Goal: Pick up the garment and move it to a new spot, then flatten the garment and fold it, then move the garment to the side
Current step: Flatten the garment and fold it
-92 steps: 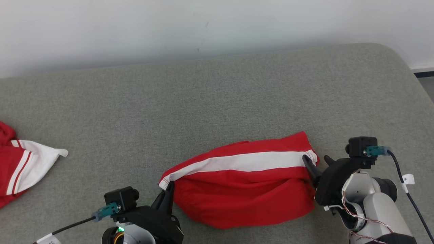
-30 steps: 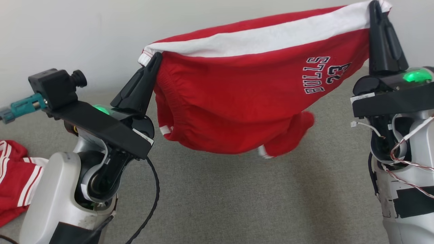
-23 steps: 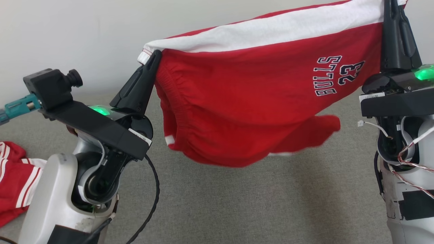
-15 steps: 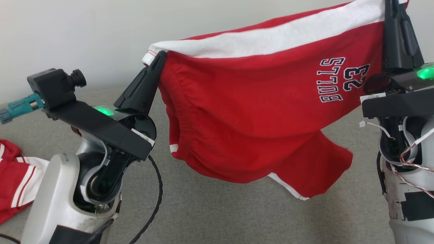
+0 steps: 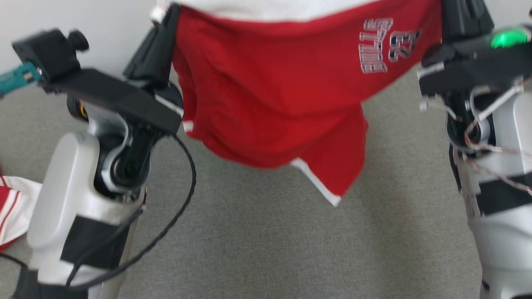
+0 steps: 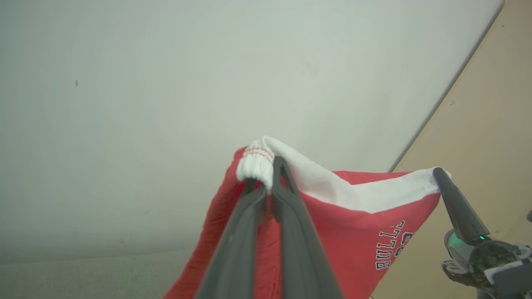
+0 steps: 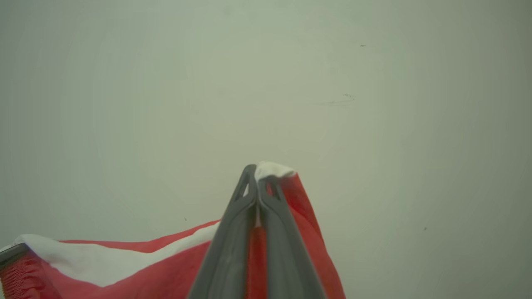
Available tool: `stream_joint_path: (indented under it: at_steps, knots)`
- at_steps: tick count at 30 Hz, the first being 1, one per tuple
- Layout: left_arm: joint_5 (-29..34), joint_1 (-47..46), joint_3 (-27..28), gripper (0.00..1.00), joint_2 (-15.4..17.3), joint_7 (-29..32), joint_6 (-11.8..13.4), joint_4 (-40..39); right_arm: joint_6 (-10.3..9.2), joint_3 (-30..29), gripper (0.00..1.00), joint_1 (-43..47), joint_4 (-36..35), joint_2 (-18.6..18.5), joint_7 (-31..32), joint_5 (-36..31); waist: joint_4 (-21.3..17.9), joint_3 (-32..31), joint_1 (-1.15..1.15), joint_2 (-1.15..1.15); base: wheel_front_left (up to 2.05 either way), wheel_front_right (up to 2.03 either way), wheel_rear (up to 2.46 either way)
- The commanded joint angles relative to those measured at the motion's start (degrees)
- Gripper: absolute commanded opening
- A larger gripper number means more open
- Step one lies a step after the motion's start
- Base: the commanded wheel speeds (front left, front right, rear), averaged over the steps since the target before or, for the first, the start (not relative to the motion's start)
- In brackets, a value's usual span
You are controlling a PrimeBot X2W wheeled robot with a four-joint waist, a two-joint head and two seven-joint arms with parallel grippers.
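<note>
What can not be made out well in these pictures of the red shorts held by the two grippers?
Head view: the print on the red shorts is blurred by motion, unreadable there.
Head view: the top edge cuts off part of the shorts' white band and the fingertips of the right gripper.
Head view: the left edge cuts off most of a second red-and-white garment.
Both wrist views: the bottom edge cuts off the shorts' lower part.

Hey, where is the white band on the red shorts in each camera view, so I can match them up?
Head view: white band along the top edge, centre, above the red shorts.
Left wrist view: white band right of centre, lower half.
Right wrist view: white band at lower left.
Shared landmark: the pale wall behind the shorts.
</note>
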Motion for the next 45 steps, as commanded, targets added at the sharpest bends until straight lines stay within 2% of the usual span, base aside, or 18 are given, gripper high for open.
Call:
stream_joint_path:
  at_steps: [1, 8, 12, 18, 24, 30, 32, 34, 37, 45]
  knots:
    - [1.2, -2.5, 0.2, 0.00, -0.3, -1.7, -0.4, 1.9, -0.13, 0.9, 0.00, -2.8, 2.1, 0.3, -1.4, -0.6, -0.6, 2.7, 0.00, -0.01, 0.00, 0.00, 0.00]
    - [5.0, -11.5, 1.4, 0.00, -1.3, -13.7, -1.7, 9.3, -0.13, 2.0, 0.00, -13.6, 10.5, 0.6, -10.6, -5.3, -1.1, 5.9, 0.00, -0.01, 0.00, 0.00, 0.00]
    - [6.0, -14.0, 0.6, 0.00, -1.5, -20.1, -2.3, 11.8, -0.13, 1.1, 0.00, -16.5, 12.1, 1.1, -12.4, -9.1, -1.3, 7.0, 0.00, -0.01, 0.00, 0.00, 0.00]
    - [4.3, -11.2, -5.0, 0.00, -0.4, -22.7, -2.4, 14.0, -0.13, 4.0, 0.00, -12.0, 12.5, 0.0, -12.5, -10.5, -1.1, 8.3, 0.00, -0.01, 0.00, 0.00, 0.00]
    - [1.5, -5.6, -10.9, 0.00, 2.5, -23.2, -2.4, 13.4, -0.13, 9.7, 0.00, -5.3, 13.4, -3.5, -12.0, -6.7, -0.6, 7.7, 0.00, -0.01, 0.00, 0.00, 0.00]
    - [-0.5, 4.3, -16.8, 0.00, 6.6, -23.7, -2.4, 9.3, -0.13, 12.9, 0.00, 6.0, 6.2, -9.5, -6.5, 2.4, 0.5, 5.1, 0.00, -0.01, 0.00, 0.00, 0.00]
    - [-1.1, 9.4, -18.3, 0.00, 8.6, -23.8, -2.4, 7.2, -0.13, 10.5, 0.00, 13.1, 0.9, -12.7, -3.0, 6.2, 1.0, 3.6, 0.00, -0.01, 0.00, 0.00, 0.00]
    - [-1.1, 12.7, -19.2, 0.00, 9.7, -23.2, -2.3, 6.0, -0.13, 8.4, 0.00, 18.2, -2.6, -14.0, -0.3, 8.3, 1.3, 2.5, 0.00, -0.01, 0.00, 0.00, 0.00]
    - [-2.1, 17.5, -20.1, 0.00, 11.0, -22.4, -1.7, 3.8, -0.13, 4.4, 0.00, 26.2, -7.4, -14.6, 4.9, 10.8, 1.6, 1.1, 0.00, -0.01, 0.00, 0.00, 0.00]
    - [-2.7, 27.8, -22.8, 0.00, 14.1, -19.4, 1.5, -1.2, -0.13, -4.2, 0.00, 44.6, -19.0, -12.1, 20.3, 17.3, 1.7, -1.2, 0.00, -0.01, 0.00, 0.00, 0.00]
